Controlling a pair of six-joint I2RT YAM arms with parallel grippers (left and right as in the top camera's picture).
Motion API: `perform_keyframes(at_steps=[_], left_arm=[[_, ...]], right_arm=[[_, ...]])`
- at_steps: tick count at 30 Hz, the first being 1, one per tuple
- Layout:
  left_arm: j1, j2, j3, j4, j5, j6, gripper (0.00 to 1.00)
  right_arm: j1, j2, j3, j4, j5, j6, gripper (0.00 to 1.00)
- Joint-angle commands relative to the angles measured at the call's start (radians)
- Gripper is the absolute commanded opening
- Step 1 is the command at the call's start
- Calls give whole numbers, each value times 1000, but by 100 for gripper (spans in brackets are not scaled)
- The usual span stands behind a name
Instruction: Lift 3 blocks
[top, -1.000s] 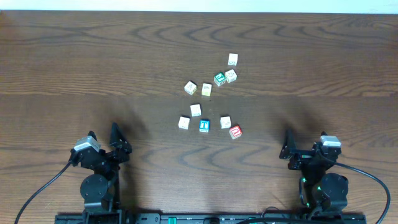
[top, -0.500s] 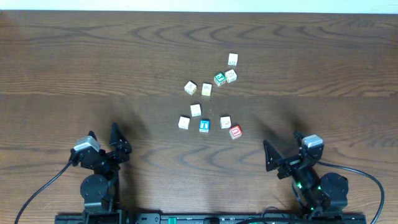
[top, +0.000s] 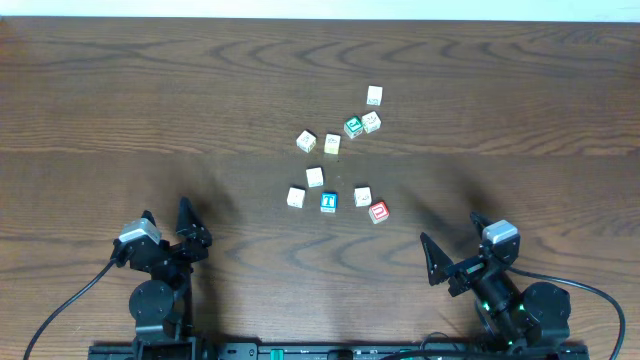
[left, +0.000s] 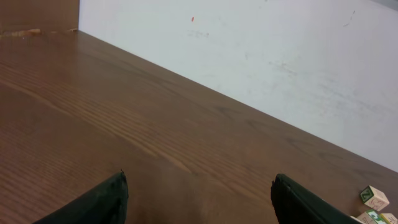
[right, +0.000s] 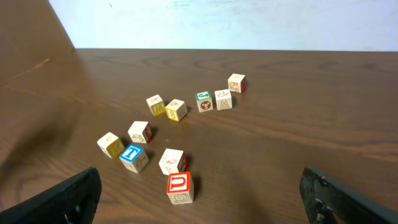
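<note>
1. The right hand stands wide open and empty, near the front edge of the table.
2. The left hand is only partly open, holding nothing.
3. Farther out, the red block, cream block and blue block sit close together on the table, untouched.

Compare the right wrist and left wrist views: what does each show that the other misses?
Only right wrist: the blue block, red block and the cream block beside it, plus the open right hand. Only left wrist: the open left hand. Both: the table, pale wall, and a few far cubes, clipped at the left wrist's lower right corner.
</note>
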Motion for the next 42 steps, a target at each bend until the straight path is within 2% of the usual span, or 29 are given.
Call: perform_keyframes(at_steps=[1, 26, 33, 38, 42], left_arm=[[5, -6, -13, -47, -9, 20, 74], [5, -6, -13, -47, -9, 20, 74], [5, -6, -13, -47, -9, 20, 74], [5, -6, -13, -47, -9, 20, 74], [5, -6, -13, -47, -9, 20, 74]], right_arm=[[-10, -7, 21, -14, -10, -23, 99], [-10, -7, 21, -26, -11, -22, 99], [-10, -3, 55, 98, -25, 41, 99], [-10, 48, 106, 115, -25, 40, 99], [-10, 160, 143, 119, -25, 40, 99]])
